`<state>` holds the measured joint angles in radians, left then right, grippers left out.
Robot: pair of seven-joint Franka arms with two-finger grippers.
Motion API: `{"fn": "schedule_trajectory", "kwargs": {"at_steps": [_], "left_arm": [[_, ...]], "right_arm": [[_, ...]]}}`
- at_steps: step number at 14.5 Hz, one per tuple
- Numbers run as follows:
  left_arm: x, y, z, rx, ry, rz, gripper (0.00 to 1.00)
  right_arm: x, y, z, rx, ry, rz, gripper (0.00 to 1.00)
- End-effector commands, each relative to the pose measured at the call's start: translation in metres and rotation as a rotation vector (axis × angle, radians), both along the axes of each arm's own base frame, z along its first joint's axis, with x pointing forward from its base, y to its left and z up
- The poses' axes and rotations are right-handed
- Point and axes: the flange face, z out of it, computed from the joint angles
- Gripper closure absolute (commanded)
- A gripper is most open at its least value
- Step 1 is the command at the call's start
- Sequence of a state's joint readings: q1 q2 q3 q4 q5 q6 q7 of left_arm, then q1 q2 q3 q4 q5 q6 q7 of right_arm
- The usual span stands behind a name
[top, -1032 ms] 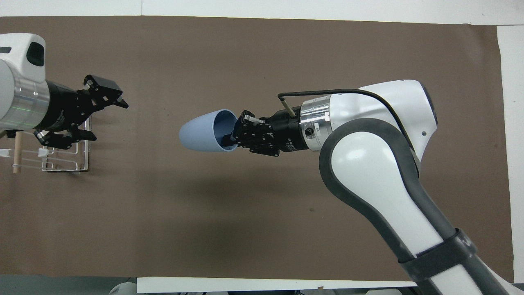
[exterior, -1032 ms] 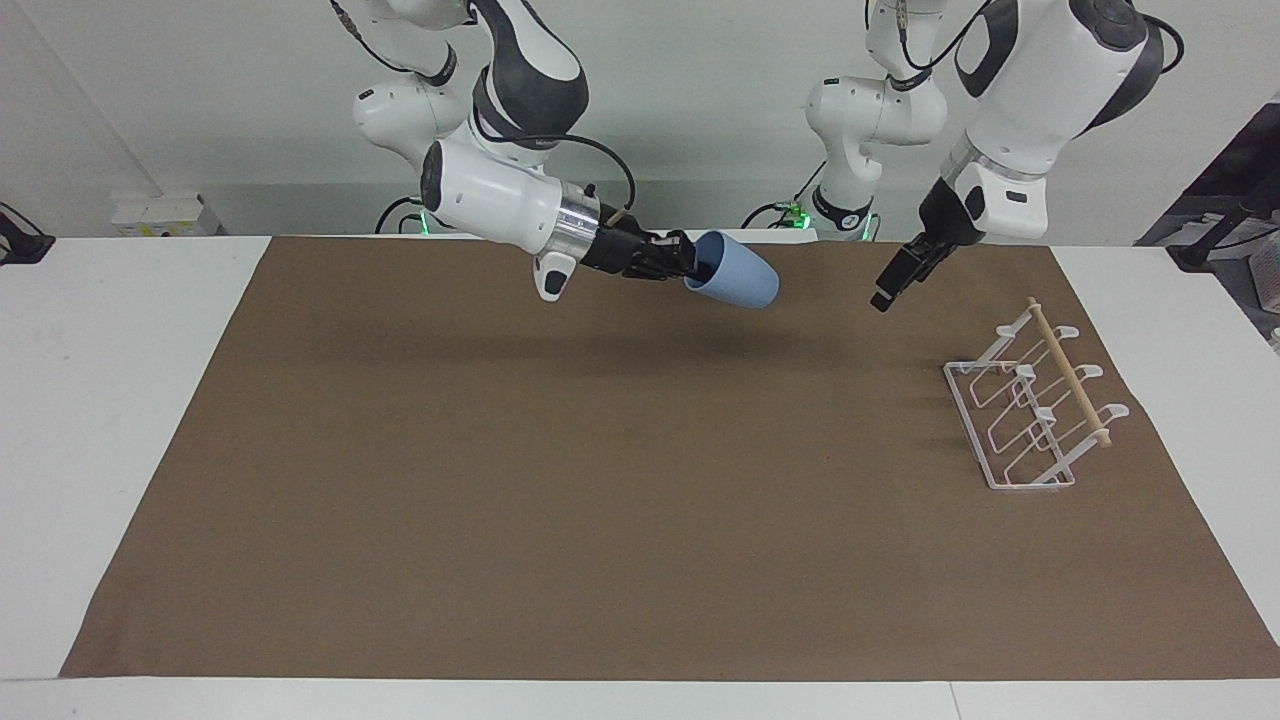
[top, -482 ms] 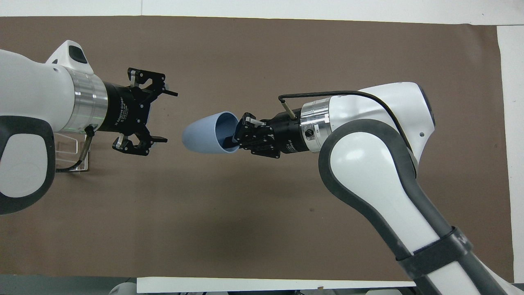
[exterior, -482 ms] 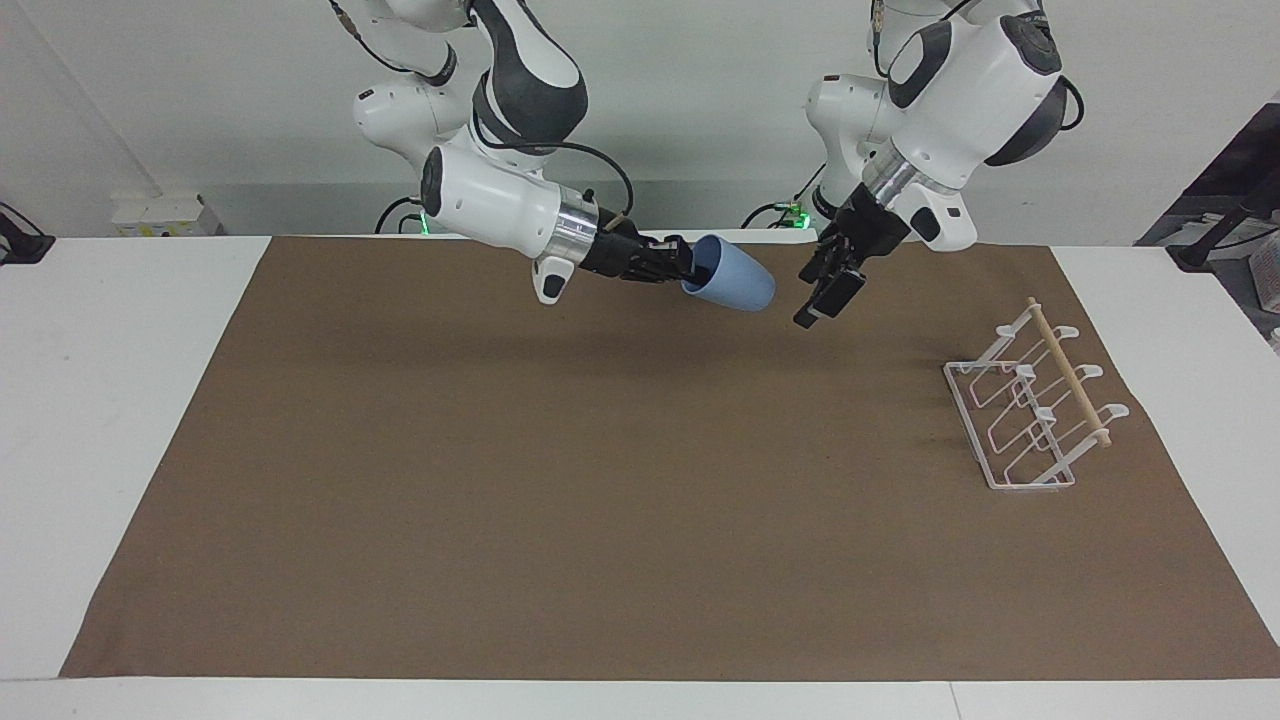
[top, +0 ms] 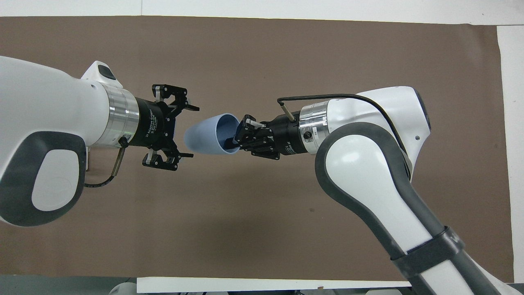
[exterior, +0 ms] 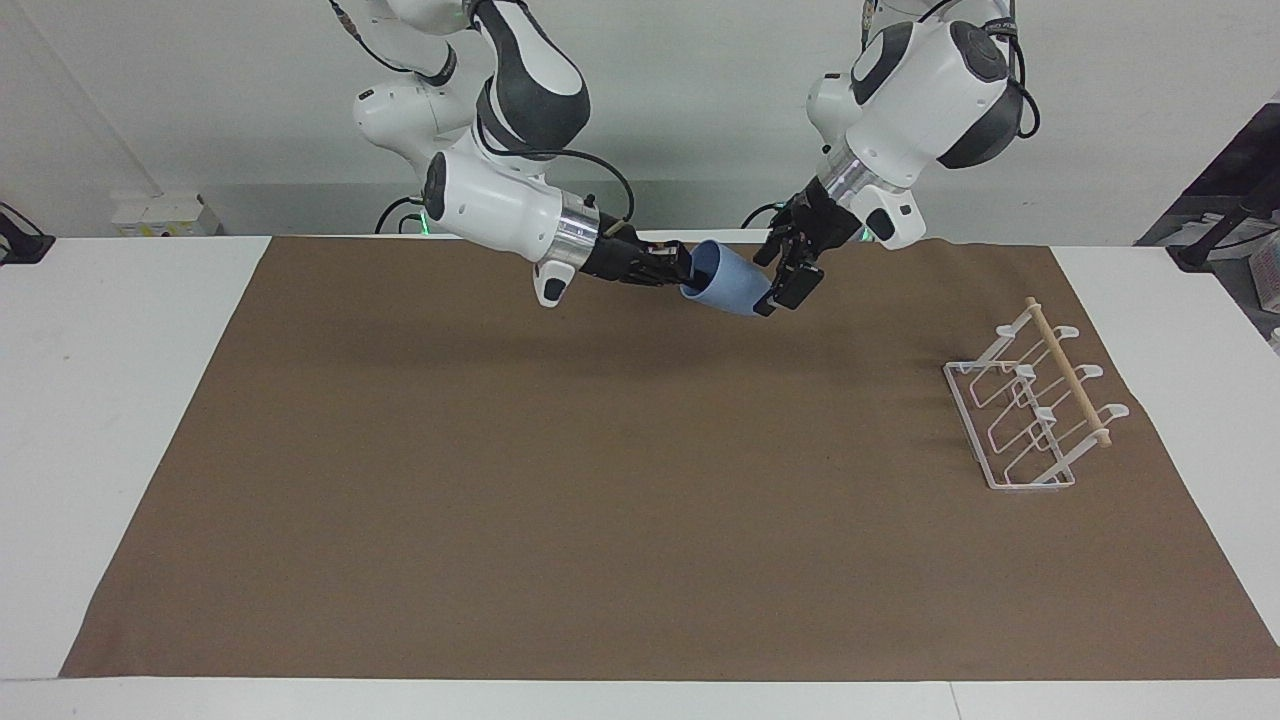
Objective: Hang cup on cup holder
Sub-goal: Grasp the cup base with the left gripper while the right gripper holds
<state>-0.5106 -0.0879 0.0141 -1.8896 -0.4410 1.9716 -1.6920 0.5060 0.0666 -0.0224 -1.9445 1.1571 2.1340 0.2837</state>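
The light blue cup point(exterior: 733, 287) point(top: 205, 135) hangs on its side in the air over the middle of the mat. My right gripper point(exterior: 688, 272) point(top: 235, 139) is shut on its rim, one finger inside the mouth. The cup's base points at my left gripper point(exterior: 776, 280) point(top: 192, 132), which is open, its two fingertips standing on either side of the base without visibly pressing it. The white wire cup holder point(exterior: 1033, 412) with its wooden dowel stands on the mat at the left arm's end of the table. In the overhead view the left arm hides it.
A brown mat point(exterior: 600, 500) point(top: 262, 229) covers most of the white table point(exterior: 110, 400). A small white box point(exterior: 160, 212) sits at the wall by the right arm's end.
My left arm has swung from near the cup holder toward the middle, bringing its open gripper up to the cup's base. The right gripper has kept the cup almost still, tilting it slightly down.
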Motion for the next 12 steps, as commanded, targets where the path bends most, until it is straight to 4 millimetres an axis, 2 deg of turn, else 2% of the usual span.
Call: {"fn": "schedule_trajectory", "kwargs": {"at_steps": [1, 6, 9, 11, 12], "left_arm": [[-0.009, 0.005, -0.010, -0.048, 0.003, 0.071, 0.00], [-0.002, -0.005, -0.026, -0.093, 0.006, 0.133, 0.00], [-0.007, -0.016, -0.027, -0.114, 0.015, 0.125, 0.02], [-0.012, -0.023, -0.025, -0.125, 0.022, 0.114, 0.11], [-0.013, -0.024, -0.026, -0.127, 0.028, 0.114, 0.21]], "right_arm": [[-0.004, 0.000, 0.002, 0.015, 0.004, -0.023, 1.00], [-0.003, 0.001, 0.004, 0.017, 0.000, -0.025, 1.00], [-0.002, 0.002, 0.005, 0.017, -0.002, -0.026, 1.00], [-0.002, 0.001, 0.005, 0.017, -0.002, -0.028, 1.00], [-0.002, 0.002, 0.006, 0.018, 0.000, -0.029, 1.00]]}}
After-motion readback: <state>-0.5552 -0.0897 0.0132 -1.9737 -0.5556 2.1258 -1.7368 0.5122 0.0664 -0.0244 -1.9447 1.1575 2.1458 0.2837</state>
